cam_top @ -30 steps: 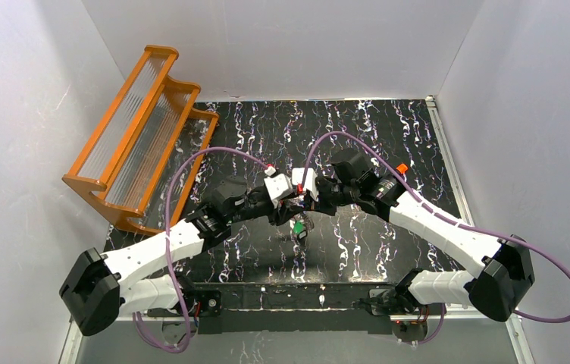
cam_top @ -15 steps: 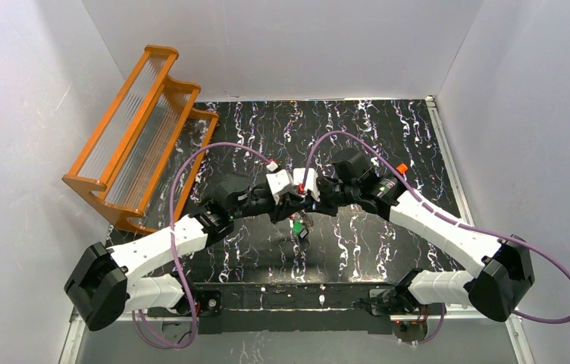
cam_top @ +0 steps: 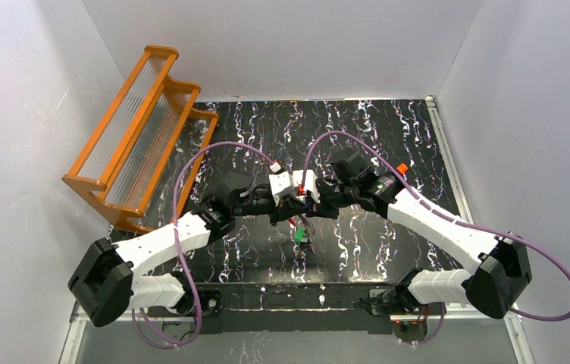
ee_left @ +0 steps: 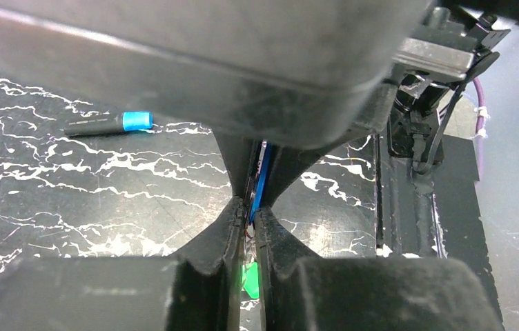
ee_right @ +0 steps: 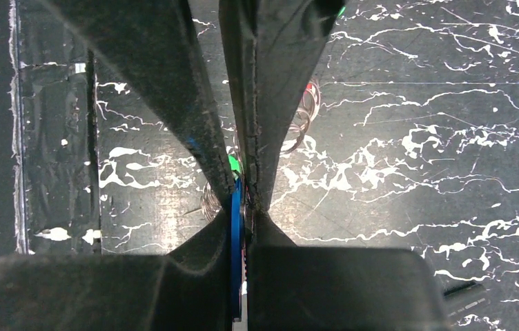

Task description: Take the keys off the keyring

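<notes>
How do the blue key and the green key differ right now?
Grip: the blue key is clamped edge-on by both the left gripper and the right gripper; the green key seems to be in neither. Place: the blue key bridges the two sets of fingertips, while the green key dangles just beneath them. Colour: blue head against green. Both are tiny and sit where the grippers meet.

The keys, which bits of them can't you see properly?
1. Top view: the keys are too small to count.
2. Left wrist view: the left gripper is shut on them, its fingers hiding all but blue and green slivers.
3. Right wrist view: the right gripper shows only a blue edge, and a finger cuts off part of the keyring.
4. Whether any key is off the ring: cannot tell.
</notes>
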You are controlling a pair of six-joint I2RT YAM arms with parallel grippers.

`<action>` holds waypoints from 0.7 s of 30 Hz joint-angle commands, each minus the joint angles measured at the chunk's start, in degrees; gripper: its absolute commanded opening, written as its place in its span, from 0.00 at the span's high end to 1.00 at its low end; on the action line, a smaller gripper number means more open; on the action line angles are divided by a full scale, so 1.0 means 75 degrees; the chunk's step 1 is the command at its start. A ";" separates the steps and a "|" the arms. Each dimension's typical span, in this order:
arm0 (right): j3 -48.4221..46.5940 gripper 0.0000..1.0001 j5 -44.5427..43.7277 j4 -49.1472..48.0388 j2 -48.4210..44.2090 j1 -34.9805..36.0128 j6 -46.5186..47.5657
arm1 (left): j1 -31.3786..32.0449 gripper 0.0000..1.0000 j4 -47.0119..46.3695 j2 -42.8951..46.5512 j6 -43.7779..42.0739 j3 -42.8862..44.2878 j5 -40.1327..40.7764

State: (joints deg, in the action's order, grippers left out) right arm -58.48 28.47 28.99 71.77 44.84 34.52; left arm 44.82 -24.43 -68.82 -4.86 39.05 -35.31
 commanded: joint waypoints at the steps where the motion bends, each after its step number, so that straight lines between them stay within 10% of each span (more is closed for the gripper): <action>1: -0.0441 0.99 0.0571 -0.0445 0.0052 0.0064 -0.0028 | 0.0056 1.00 -0.0326 0.0016 0.0024 0.0366 -0.0574; 11: 0.0218 0.75 0.0609 -0.1242 -0.0682 -0.0706 -0.1186 | -0.0002 1.00 -0.1055 0.0782 0.0474 -0.0421 0.1147; 21: 0.2804 0.52 0.1194 -0.4664 -0.2427 -0.1322 -0.3640 | -0.0011 1.00 -0.2264 0.0952 0.1778 -0.0862 0.1641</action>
State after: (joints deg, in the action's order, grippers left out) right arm -42.98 34.94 8.91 55.77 35.31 17.19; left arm 44.84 -34.61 -63.46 3.75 33.39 -24.91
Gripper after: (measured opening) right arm 0.467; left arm 0.033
